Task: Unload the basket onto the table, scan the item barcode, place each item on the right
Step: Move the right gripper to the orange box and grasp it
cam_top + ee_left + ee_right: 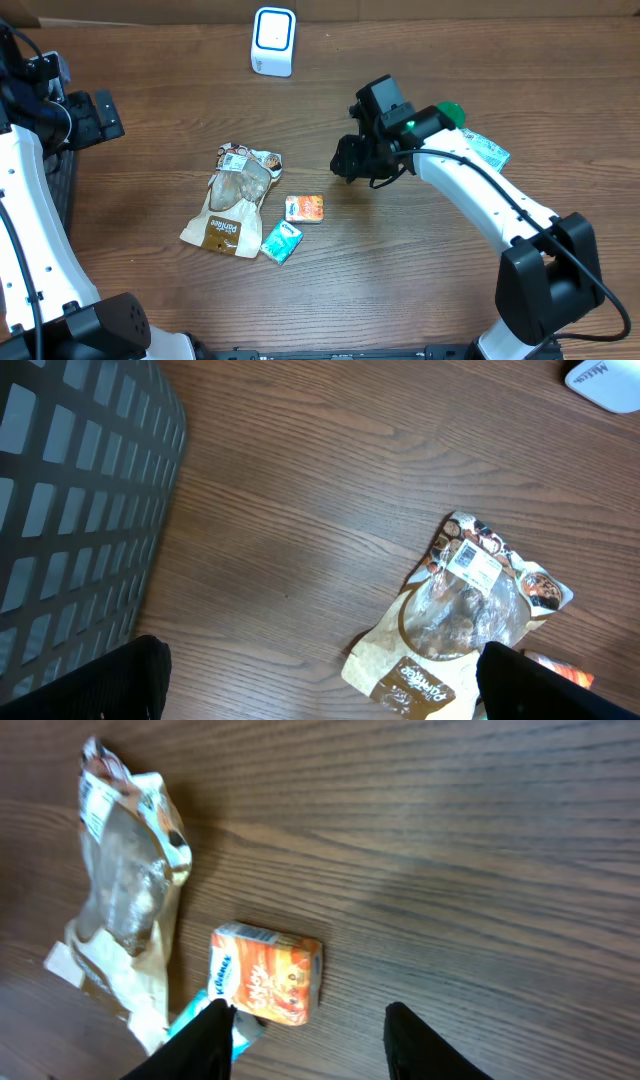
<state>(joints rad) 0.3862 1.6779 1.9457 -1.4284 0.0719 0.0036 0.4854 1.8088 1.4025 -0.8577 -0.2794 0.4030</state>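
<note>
Three items lie mid-table: a brown-and-clear snack bag [232,200] [455,615] [125,900] with a white label, an orange Kleenex pack [304,208] [266,974], and a teal packet [281,241]. A white scanner [273,41] stands at the far edge. My right gripper [350,160] [310,1045] hovers just right of the orange pack, its jaws apart with only bare wood between them. At the far left my left gripper [98,116] [320,690] is wide open and holds nothing, well away from the items.
A black mesh basket [70,510] [62,180] sits at the left edge, below the left arm. A green object [451,112] and a light packet [488,150] lie on the right, partly under the right arm.
</note>
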